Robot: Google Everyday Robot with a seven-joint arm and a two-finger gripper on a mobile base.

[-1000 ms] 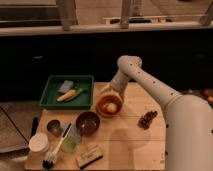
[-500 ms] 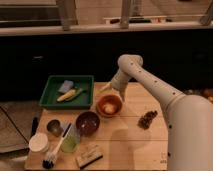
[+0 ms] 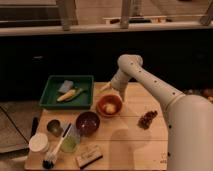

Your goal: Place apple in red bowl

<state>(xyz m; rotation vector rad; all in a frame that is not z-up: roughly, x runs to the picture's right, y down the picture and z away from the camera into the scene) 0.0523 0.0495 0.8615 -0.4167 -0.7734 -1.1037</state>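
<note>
The red bowl [image 3: 101, 102] is shallow and orange-red and sits mid-table. The apple [image 3: 111, 107], small and pale yellow-orange, lies inside it. My gripper [image 3: 106, 88] hangs just above the bowl's far rim, to the right of the green tray. It is open and empty. The arm [image 3: 150, 87] reaches in from the lower right and bends down over the table's far side.
A green tray [image 3: 50, 97] at the back left holds a blue sponge [image 3: 65, 86] and an elongated yellow item [image 3: 70, 95]. A dark maroon bowl [image 3: 87, 122] sits in front of the red bowl. A grape cluster [image 3: 147, 119] lies to the right. Cups, a brush and a bar stand at the front left.
My gripper still hangs over the red bowl's far rim. The apple stays in the bowl.
</note>
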